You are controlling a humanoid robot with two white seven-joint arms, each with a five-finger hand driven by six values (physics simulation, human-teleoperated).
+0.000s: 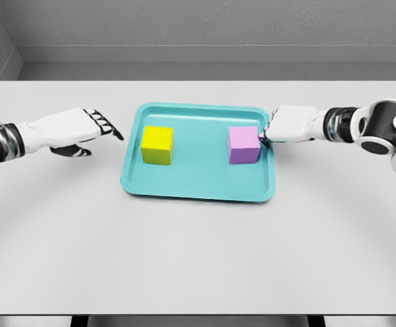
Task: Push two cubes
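Right hand (274,129), fingers together, touched purple cube (243,144) in tray (198,189); left hand (92,129), fingers apart, outside tray, short of yellow cube (157,145); both pushes looked pending

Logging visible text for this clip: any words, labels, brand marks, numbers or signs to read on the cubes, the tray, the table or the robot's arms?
None. The yellow cube, the purple cube, the teal tray, the white table, the left hand and the right hand all show plain surfaces with no readable text, number or mark.
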